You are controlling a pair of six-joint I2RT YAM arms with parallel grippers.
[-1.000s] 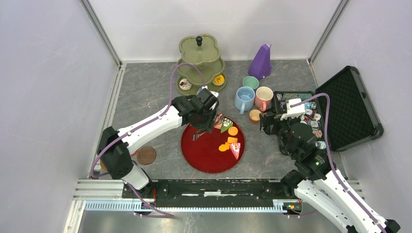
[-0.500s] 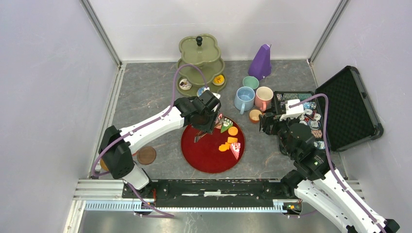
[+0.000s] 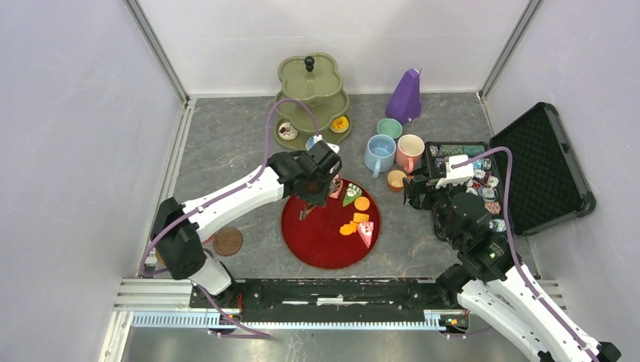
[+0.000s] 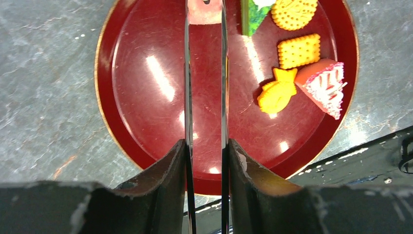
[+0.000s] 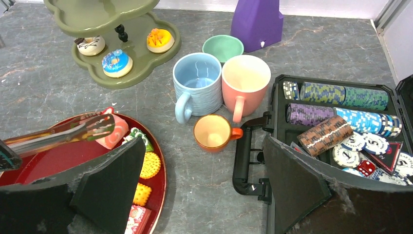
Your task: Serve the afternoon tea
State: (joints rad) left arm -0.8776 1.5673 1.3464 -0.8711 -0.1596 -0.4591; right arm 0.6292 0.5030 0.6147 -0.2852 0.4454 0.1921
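Observation:
My left gripper point(image 4: 205, 144) is shut on metal tongs point(image 4: 223, 73) above the red tray point(image 4: 146, 87). The tong tips sit either side of a pink roll cake point(image 5: 114, 134) at the tray's far edge; whether it is lifted I cannot tell. A green cake slice point(image 4: 253, 14), orange biscuits point(image 4: 298, 50) and a red cake slice point(image 4: 324, 85) lie on the tray. My right gripper point(image 5: 203, 146) is open and empty just short of the orange cup point(image 5: 213, 132). The blue mug point(image 5: 197, 83), pink mug point(image 5: 245, 80) and green mug point(image 5: 223, 48) stand behind it. Donuts point(image 5: 117, 63) sit on the green tiered stand point(image 3: 309, 94).
A purple metronome point(image 3: 405, 96) stands at the back. An open black case of poker chips point(image 3: 528, 166) lies to the right, its handle point(image 5: 243, 161) close to my right gripper. A brown coaster point(image 3: 227, 241) lies near the left arm's base.
My left gripper and the tongs have shifted slightly back and left over the tray's far edge. The right arm has barely moved.

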